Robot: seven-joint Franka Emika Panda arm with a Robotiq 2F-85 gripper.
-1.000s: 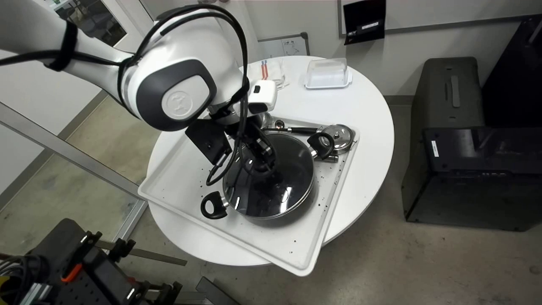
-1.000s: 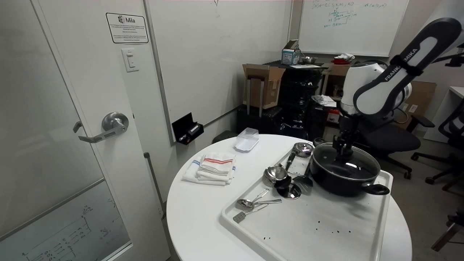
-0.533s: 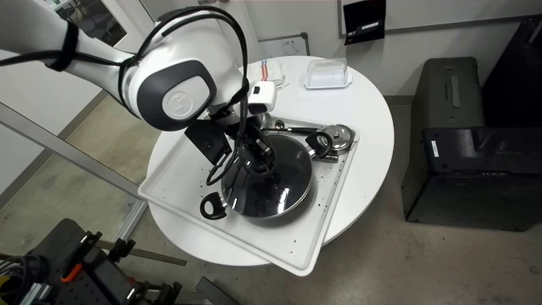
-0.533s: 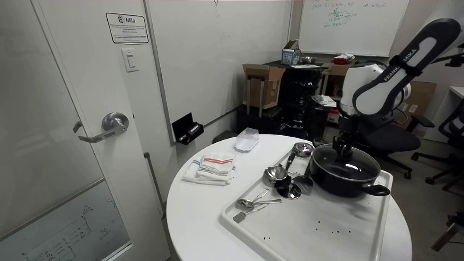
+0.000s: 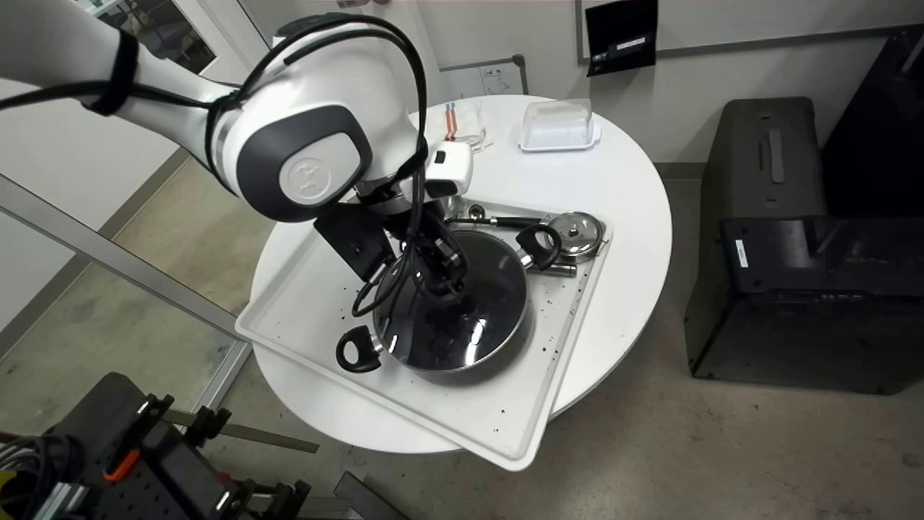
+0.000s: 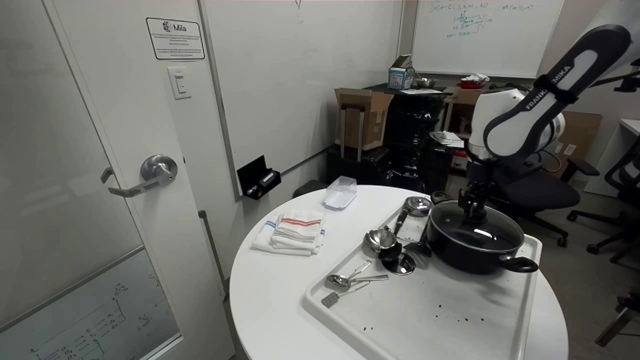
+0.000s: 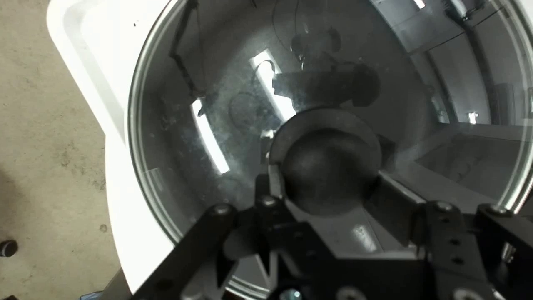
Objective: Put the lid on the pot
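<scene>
Wrist view: seemingly holding the lid (image 7: 333, 93) by its dark knob (image 7: 329, 166), with fingers (image 7: 393, 208) closed in to the knob's width. Compared with one second ago, showing in both exterior views a small slide of the pot (image 6: 460, 257) together with the lid on top, so probably well seated and calling for gentle release.

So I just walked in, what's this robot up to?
A robot arm has its gripper around the dark knob of a glass lid and appears to be gripping it. The lid looks seated on the black pot, which stands on a white tray. So the covering seems done, but the gripper hasn't let go yet.
</scene>
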